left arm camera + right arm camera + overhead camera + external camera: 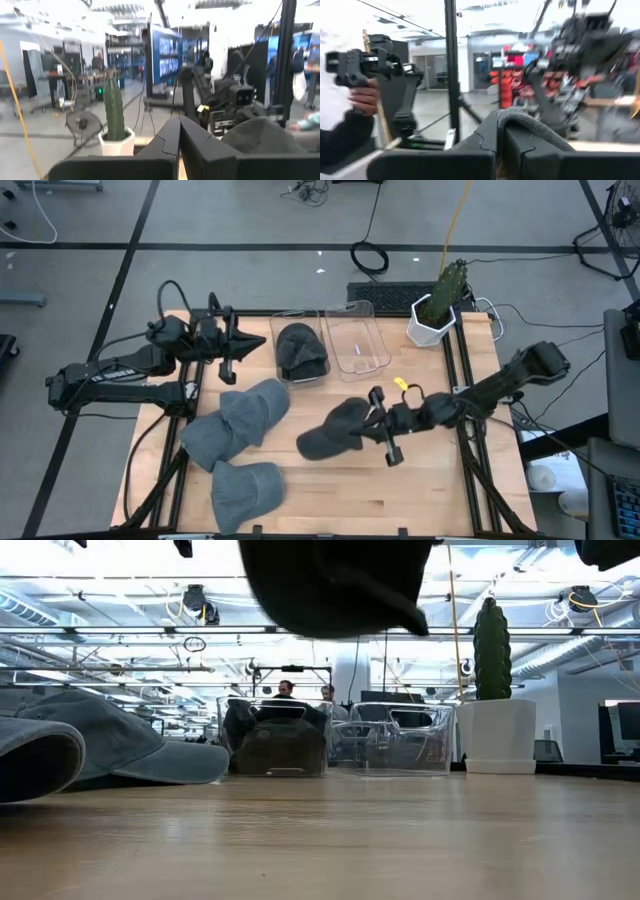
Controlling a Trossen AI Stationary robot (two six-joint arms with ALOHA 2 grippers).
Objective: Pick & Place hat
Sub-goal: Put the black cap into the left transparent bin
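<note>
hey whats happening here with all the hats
A two-arm robot is sorting caps on a wooden table. The right gripper is shut on a dark cap, held up off the table near the middle. One cap already sits in the left clear bin; the clear bin beside it is empty. Three grey caps wait on the table's left side. The left gripper is shut and idle at the back left, beside the bins.
</note>
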